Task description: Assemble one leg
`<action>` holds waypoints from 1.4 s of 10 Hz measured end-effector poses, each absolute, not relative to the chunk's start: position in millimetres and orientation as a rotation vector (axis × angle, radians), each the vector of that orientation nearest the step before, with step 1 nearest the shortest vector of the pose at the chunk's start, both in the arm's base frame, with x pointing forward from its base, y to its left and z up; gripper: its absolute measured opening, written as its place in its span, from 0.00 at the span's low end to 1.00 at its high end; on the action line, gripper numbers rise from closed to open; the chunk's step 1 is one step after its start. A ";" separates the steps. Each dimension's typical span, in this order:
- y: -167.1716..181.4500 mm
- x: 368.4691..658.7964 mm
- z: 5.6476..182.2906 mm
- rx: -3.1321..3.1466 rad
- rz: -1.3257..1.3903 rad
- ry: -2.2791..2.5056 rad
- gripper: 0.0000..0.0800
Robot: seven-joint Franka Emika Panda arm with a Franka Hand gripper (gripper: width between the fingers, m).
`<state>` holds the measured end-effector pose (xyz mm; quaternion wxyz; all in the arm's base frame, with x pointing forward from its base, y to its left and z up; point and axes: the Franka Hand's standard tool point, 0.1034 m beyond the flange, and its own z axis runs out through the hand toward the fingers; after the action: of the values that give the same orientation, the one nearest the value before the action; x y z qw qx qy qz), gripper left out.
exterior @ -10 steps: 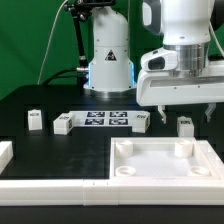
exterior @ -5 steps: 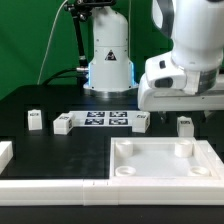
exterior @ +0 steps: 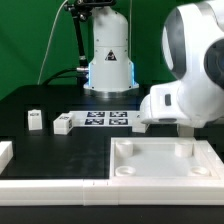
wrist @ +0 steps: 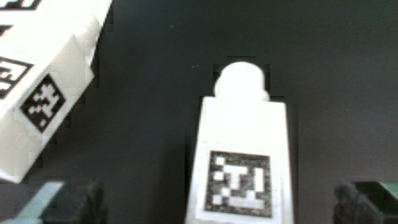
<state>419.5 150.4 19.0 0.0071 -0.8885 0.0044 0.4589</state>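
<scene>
The leg (wrist: 240, 150) is a small white post with a rounded tip and a black-and-white tag. It lies on the black table. In the wrist view my gripper (wrist: 221, 203) is open and straddles it, one dark finger (wrist: 71, 200) on each side, with gaps to the leg. In the exterior view the gripper (exterior: 185, 126) is low over the table just behind the large white square piece (exterior: 165, 165). The arm's hand hides that leg there. Three more legs (exterior: 35, 120) (exterior: 63, 124) (exterior: 141, 121) stand further toward the exterior view's left.
The marker board (exterior: 105, 119) lies between two of the other legs. A white tagged piece (wrist: 45, 90) lies close beside the leg. The robot base (exterior: 108, 60) stands at the back. White frame pieces (exterior: 50, 185) lie along the front edge.
The arm has turned its wrist. The gripper is still around the leg on the exterior view's right, which the hand now hides.
</scene>
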 end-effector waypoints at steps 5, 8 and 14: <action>150.8 410.2 7.3 -2.754 1.508 0.027 0.81; 152.2 408.6 6.6 -2.756 1.513 0.023 0.66; 152.1 408.5 6.5 -2.756 1.513 0.023 0.36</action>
<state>408.5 152.1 6.5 -0.0013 -0.8766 0.0074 0.4812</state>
